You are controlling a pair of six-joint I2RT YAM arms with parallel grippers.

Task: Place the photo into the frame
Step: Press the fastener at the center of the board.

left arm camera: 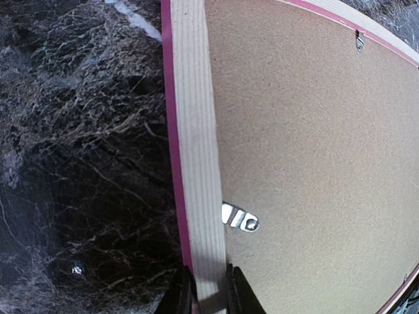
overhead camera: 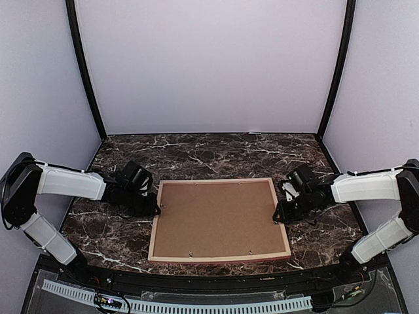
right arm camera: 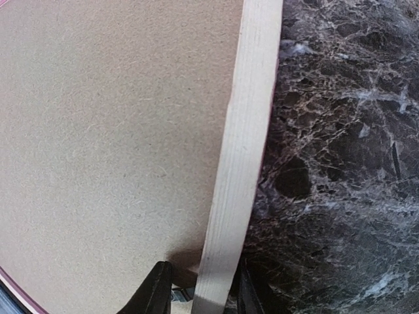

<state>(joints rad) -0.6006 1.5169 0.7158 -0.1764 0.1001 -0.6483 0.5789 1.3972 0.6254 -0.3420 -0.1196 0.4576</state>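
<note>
**A:** Marble surface [overhead camera: 216, 154] carried the frame [left arm camera: 196, 131] face down, mid-way between the arms, with a brown board [overhead camera: 219, 219] filling its back. And the photo?

**B:** Nowhere in view. Whether it lay under the board, I could not tell.

**A:** End effectors?

**B:** The left end effector [left arm camera: 208, 297] was clamped on the left rail. The right end effector [right arm camera: 201, 292] straddled the right rail, fingers apart, with a gap on the board side.

**A:** Progress?

**B:** A clip [left arm camera: 241, 219] sat turned over the board. If the photo was beneath, I judged little was left. If not, the board had to come out first.
</note>
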